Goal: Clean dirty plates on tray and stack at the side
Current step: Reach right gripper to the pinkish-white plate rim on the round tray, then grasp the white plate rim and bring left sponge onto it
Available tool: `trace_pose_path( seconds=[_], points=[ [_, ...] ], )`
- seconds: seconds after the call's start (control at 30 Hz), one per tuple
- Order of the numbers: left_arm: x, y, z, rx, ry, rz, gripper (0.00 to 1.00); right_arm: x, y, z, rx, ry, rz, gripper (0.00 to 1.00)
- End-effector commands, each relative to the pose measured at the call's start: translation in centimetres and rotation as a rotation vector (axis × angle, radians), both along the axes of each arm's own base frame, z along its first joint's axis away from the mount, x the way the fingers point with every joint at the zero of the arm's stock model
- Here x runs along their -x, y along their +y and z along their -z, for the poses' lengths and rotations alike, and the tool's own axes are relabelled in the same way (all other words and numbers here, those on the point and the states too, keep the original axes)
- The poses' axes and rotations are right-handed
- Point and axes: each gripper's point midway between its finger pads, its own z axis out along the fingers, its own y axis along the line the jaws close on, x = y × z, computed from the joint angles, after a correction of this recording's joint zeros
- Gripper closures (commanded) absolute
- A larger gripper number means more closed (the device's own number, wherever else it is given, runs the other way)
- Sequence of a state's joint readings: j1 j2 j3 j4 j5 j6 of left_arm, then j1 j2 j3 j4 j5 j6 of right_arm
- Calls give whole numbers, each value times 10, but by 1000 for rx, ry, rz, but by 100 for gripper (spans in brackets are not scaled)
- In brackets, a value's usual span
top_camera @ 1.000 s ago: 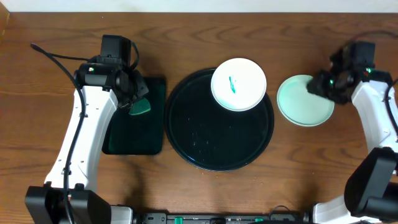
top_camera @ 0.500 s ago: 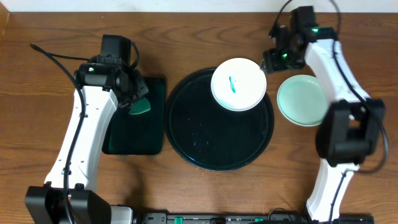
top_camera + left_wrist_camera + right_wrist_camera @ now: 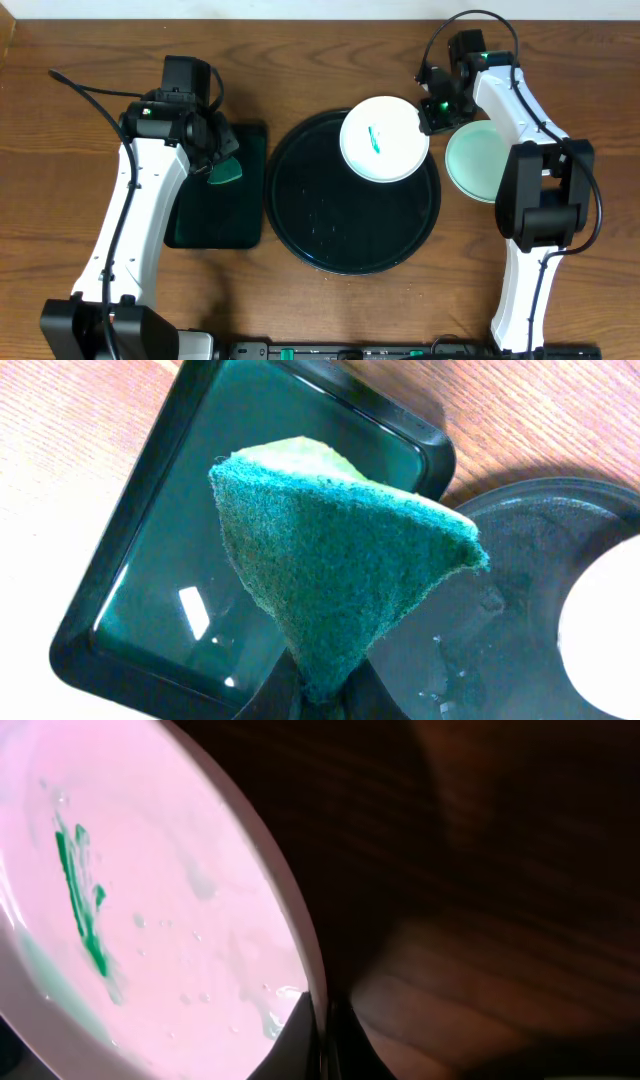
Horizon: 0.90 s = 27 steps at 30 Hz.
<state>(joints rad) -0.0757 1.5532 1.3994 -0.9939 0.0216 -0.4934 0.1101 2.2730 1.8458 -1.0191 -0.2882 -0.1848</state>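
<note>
A white plate [image 3: 382, 138] with a teal-green smear [image 3: 374, 136] lies on the upper right of the round black tray [image 3: 310, 215], overhanging its rim. My right gripper [image 3: 432, 115] is shut on this plate's right rim; in the right wrist view the fingers [image 3: 305, 1035] pinch the edge of the plate [image 3: 150, 920]. A clean pale mint plate [image 3: 482, 165] rests on the wood to the right of the tray. My left gripper [image 3: 222, 165] hangs over the rectangular tray, shut on a green sponge [image 3: 340, 560].
The small rectangular black tray [image 3: 215, 195] sits left of the round tray, with a wet floor [image 3: 150, 610]. Water drops speckle the round tray [image 3: 520, 610]. My right arm arches over the mint plate. Cables trail at the back left and back right.
My right gripper swung from beside the mint plate round the back to the dirty plate's right rim and shut on it. The left arm and sponge have not moved.
</note>
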Motion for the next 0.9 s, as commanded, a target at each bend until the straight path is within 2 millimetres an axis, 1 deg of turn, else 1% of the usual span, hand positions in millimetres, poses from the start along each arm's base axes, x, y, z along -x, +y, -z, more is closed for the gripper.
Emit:
trace_pose_path(
  seconds=[0.0, 0.07, 0.17, 0.23, 0.3, 0.37, 0.43, 0.57, 0.67, 0.77, 0.87],
  points=[
    [0, 0, 1, -5, 3, 9, 93, 2, 11, -42, -22, -41, 30, 99],
    [0, 0, 1, -5, 3, 9, 93, 11, 16, -57, -28, -29, 57, 99],
    [2, 0, 2, -6, 14, 9, 93, 33, 26, -77, -40, 30, 117, 99],
    [4, -1, 3, -6, 21, 13, 93, 51, 37, -82, -48, 92, 132, 99],
    [5, -3, 4, -7, 23, 19, 93, 66, 46, -80, -34, 153, 150, 99],
    [5, -6, 5, -8, 25, 29, 93, 79, 56, -70, -21, 198, 146, 99],
    [6, -10, 6, -8, 29, 40, 93, 90, 67, -56, -8, 231, 149, 99],
    [9, -18, 9, -10, 36, 65, 93, 101, 83, -21, 8, 253, 215, 99],
    [10, -25, 9, -10, 39, 85, 93, 109, 83, 6, 59, 251, 285, 99],
    [11, -33, 9, -10, 38, 107, 93, 119, 85, 25, 66, 261, 313, 99],
    [12, -44, 12, -5, 41, 122, 93, 122, 86, 39, 60, 255, 329, 99]
  ],
)
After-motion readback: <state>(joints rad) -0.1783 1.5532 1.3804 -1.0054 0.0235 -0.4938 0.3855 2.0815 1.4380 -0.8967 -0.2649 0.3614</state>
